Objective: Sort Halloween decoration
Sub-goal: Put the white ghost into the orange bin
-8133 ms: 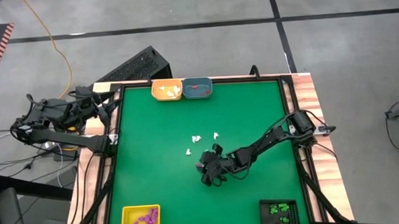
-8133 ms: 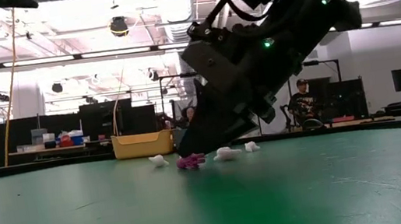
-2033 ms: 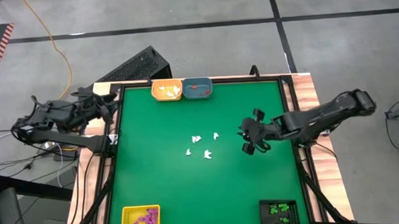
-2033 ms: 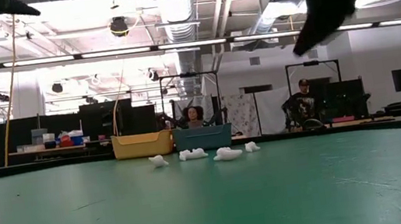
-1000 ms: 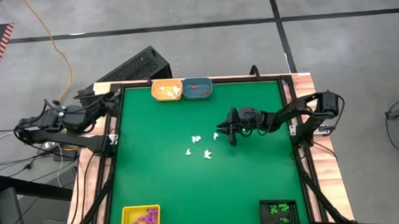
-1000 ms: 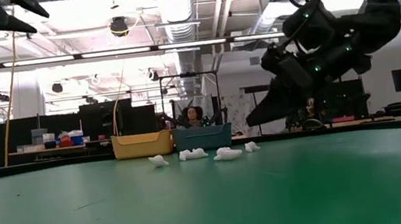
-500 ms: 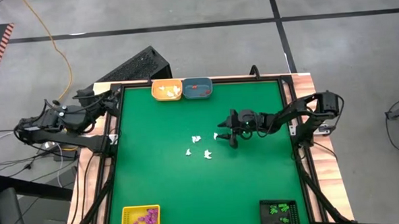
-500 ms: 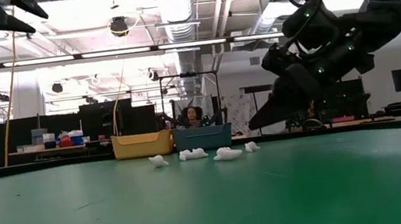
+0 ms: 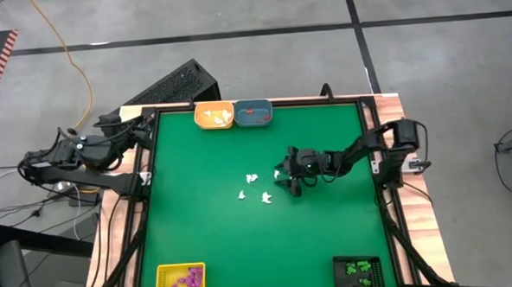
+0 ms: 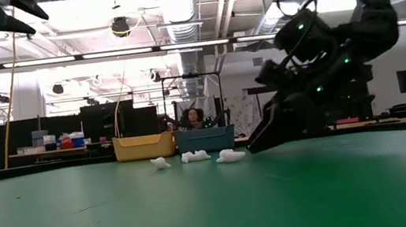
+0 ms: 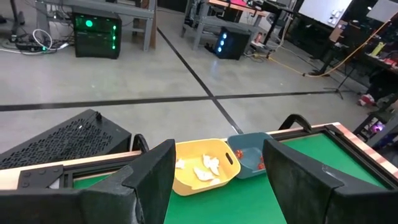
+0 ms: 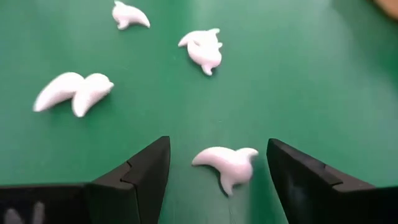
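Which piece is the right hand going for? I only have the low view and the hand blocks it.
Observer: The right wrist view shows the right hand open, with a finger on either side of one white trinket, not touching it.
Operator: Is the left arm in the way?
Observer: No. In the high view the left hand is open and sits off the far left corner of the green mat.
Operator: Anything sorted so far?
Observer: Yes. There are purple pieces in the near yellow tray and green pieces in the black tray.
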{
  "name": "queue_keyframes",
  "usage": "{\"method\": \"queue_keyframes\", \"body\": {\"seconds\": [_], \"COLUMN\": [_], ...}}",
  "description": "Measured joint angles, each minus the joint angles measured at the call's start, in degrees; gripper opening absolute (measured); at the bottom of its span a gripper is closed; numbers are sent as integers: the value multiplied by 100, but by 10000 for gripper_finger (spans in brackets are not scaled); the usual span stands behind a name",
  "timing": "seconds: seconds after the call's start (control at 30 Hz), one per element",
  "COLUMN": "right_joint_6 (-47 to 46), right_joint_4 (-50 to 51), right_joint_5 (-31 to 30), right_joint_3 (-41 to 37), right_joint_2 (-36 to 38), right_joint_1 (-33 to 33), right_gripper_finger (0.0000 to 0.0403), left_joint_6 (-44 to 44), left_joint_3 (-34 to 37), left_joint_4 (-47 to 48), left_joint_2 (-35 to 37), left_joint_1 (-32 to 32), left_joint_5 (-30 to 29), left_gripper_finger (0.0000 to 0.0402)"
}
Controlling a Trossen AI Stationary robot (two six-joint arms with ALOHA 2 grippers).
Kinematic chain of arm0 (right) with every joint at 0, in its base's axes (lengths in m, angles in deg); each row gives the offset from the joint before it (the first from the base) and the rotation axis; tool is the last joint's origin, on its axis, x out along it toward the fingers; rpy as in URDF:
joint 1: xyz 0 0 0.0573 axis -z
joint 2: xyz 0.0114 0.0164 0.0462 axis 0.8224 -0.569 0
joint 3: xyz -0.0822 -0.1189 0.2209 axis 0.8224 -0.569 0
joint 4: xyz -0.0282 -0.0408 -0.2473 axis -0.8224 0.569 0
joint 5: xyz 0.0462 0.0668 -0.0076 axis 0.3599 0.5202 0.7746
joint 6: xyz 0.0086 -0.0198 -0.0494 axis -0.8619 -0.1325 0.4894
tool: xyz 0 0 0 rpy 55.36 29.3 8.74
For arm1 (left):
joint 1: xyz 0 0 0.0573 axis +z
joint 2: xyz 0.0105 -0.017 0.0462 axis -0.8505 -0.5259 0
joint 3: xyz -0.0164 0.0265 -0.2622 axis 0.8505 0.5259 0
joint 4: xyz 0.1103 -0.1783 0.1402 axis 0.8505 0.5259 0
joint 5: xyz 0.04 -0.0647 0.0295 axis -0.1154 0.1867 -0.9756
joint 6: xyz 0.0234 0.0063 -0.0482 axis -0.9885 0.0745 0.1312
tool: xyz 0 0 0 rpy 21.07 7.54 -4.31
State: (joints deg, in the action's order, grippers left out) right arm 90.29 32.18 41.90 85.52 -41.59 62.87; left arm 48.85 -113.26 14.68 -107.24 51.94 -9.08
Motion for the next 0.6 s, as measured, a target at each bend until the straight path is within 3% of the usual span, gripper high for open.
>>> {"method": "queue_keyframes", "body": {"seconds": [0.37,0.6], "right_joint_6": [-218,-463], "right_joint_4": [-124,-276], "right_joint_5": [31,-18], "right_joint_3": [434,440], "right_joint_2": [-1092,-1535], "right_joint_1": [106,122], "right_gripper_finger": [263,230], "left_joint_6": [172,142], "left_joint_3": [0,0], "left_joint_4": [-17,-13], "left_joint_2": [2,2], "left_joint_1": [0,0], "left_joint_5": [15,12], "left_gripper_finger": [231,231]}}
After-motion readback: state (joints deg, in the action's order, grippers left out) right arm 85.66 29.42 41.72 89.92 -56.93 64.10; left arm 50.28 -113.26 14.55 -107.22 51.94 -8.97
